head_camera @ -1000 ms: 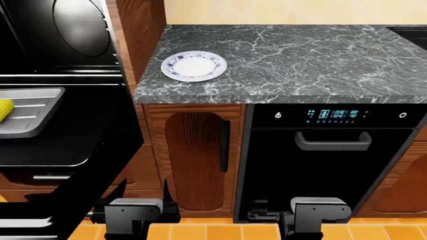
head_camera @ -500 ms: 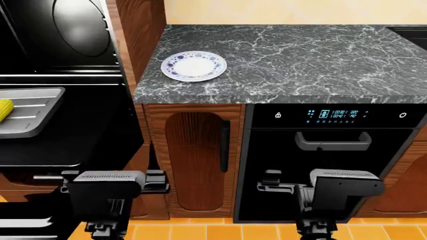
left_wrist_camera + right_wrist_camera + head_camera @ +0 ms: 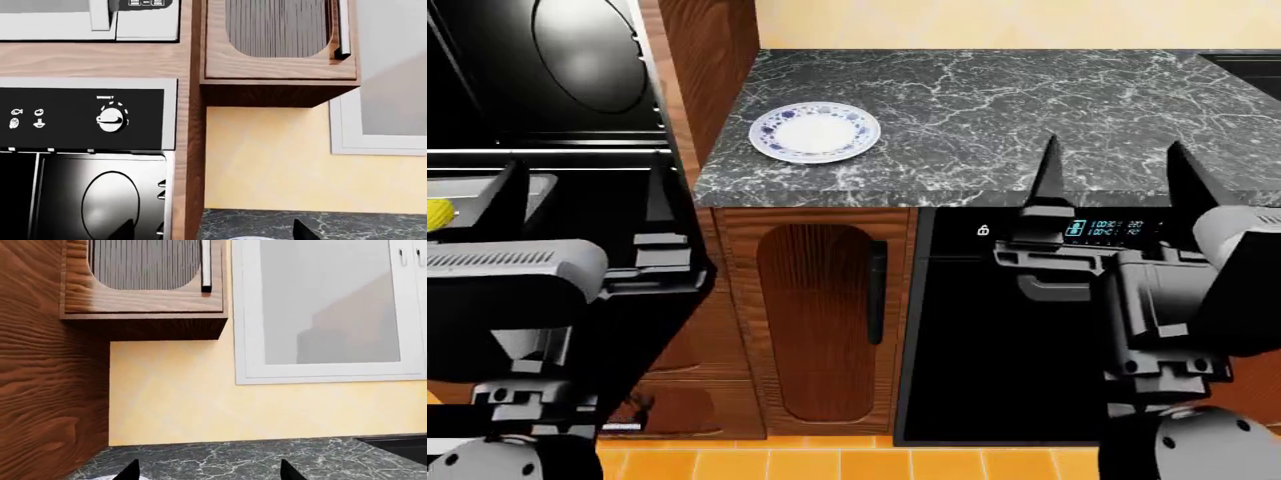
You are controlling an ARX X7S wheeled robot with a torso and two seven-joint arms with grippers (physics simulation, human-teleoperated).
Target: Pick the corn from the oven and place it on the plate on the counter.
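You are in a home kitchen: a dark marble counter [image 3: 1028,110] sits over brown wood cabinets [image 3: 814,320], with a black wall oven [image 3: 547,70] at your left and a second appliance with a blue display [image 3: 1094,330] under the counter. Your wrist cameras also show a wood wall cabinet [image 3: 280,45], a yellow wall and a white-framed window [image 3: 327,310]

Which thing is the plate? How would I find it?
Look at the dark marble counter with white veins, right of the black oven. Near its left front corner sits the plate. It is small, round and white with blue flowers around its rim, the only dish there.
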